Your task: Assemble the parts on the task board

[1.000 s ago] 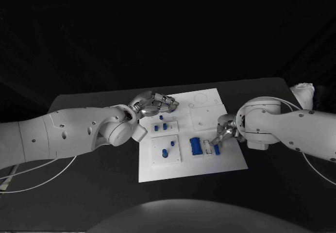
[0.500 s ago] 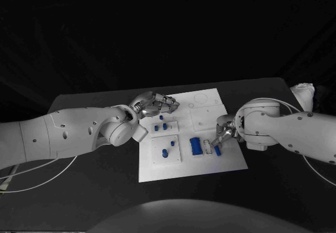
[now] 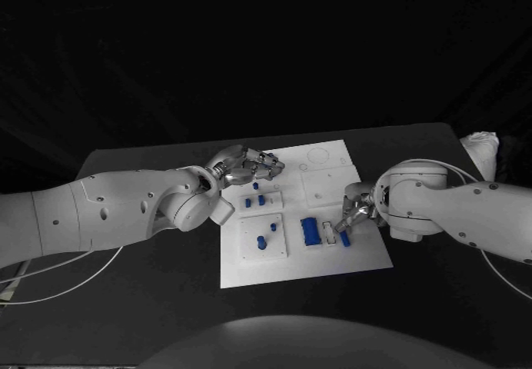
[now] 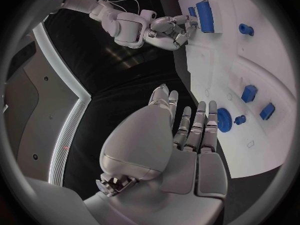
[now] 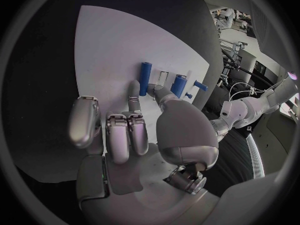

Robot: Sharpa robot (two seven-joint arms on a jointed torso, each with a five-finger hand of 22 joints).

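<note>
The white task board point(image 3: 333, 181) lies mid-table, with blue parts in its near half. My left hand point(image 3: 250, 165) hovers over the board's far left part, fingers stretched side by side and holding nothing. A round blue peg point(image 4: 224, 120) stands in the board just beside its fingertips point(image 4: 209, 112). My right hand point(image 3: 357, 207) is at the board's right edge. One finger point(image 5: 133, 92) reaches to the end of a long blue bar point(image 5: 145, 78), its thumb at the same bar, and its other fingers are curled. A white slot point(image 5: 164, 77) lies between the bar and a shorter blue block.
Two small blue blocks point(image 3: 254, 201) and two pegs point(image 3: 266, 234) stand in the board's left insets. A crumpled white object point(image 3: 481, 146) sits at the table's far right corner. White cables point(image 3: 44, 284) trail off the left side.
My left hand has stayed still above the board. The right arm has shifted a little while its hand stays by the blue bar. The parts have not moved.
</note>
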